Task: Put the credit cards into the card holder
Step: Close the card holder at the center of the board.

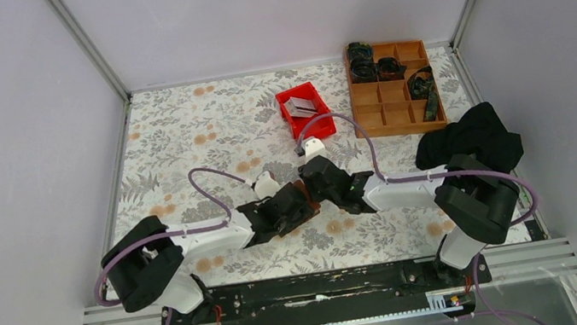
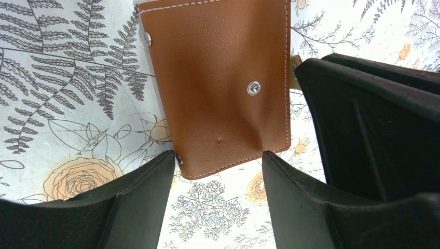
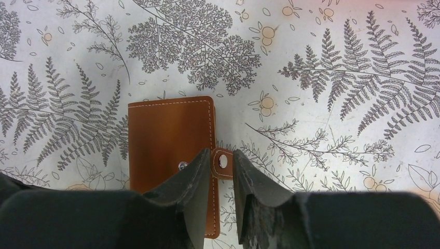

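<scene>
Two containers at the back: compartment tray (image 1: 393, 108) with dark parts, and red bin (image 1: 316, 128) holding the grey credit cards (image 1: 303, 108), just behind the right wrist. Card holder (image 3: 168, 140) lies closed and flat mid-table, long axis pointing away from right gripper (image 3: 222, 155). Left gripper (image 2: 218, 154) is spread wide, straddling the holder's end. Right fingers sit narrow either side of snap tab (image 3: 223, 162); can't tell if pinching.

The left arm (image 1: 202, 240) and right arm (image 1: 410, 187) fold inward, wrists almost meeting. On the left gripper (image 2: 218, 158) the fingers (image 2: 145, 197) stand wide apart. On the right gripper (image 3: 220, 155) the fingers (image 3: 192, 181) are only narrowly parted.
</scene>
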Robot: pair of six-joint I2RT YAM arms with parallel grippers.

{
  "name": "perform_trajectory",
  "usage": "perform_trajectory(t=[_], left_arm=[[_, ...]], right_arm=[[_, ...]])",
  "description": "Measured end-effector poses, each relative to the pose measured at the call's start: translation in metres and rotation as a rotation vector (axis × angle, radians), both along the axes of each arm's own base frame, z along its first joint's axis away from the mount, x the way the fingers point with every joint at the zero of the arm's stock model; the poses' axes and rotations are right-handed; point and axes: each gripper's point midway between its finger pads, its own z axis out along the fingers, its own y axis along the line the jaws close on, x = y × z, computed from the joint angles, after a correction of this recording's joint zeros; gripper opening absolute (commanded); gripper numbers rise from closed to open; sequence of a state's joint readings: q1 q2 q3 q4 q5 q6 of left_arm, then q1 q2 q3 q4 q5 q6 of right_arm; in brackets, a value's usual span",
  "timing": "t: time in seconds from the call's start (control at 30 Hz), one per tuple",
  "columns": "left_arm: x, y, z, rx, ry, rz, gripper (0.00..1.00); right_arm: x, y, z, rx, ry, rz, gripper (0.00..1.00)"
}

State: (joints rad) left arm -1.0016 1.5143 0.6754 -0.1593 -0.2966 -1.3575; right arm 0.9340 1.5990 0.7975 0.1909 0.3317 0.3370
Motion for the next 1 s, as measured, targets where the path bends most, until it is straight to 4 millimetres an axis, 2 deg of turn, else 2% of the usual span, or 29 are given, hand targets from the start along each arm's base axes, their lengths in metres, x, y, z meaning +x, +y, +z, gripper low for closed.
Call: perform_trajectory(t=[0.4, 0.67, 1.0], left_arm=[[-0.0004, 0.0004, -0.0026, -0.004, 0.001, 0.006, 0.71], [0.0013, -0.0053, -0.0035, -0.011, -0.001, 0.005, 0.71], [0.0028, -0.0079, -0.0036, -0.026, -0.001, 0.019, 0.71]], right_arm=[[-0.0003, -0.0008, -0.0031, -0.017, 0.004, 0.008, 0.32], [0.001, 0.0003, 0.0002, -0.033, -0.002, 0.024, 0.39], [0.0013, 0.0017, -0.0018, -0.057, 0.003, 0.045, 0.39]])
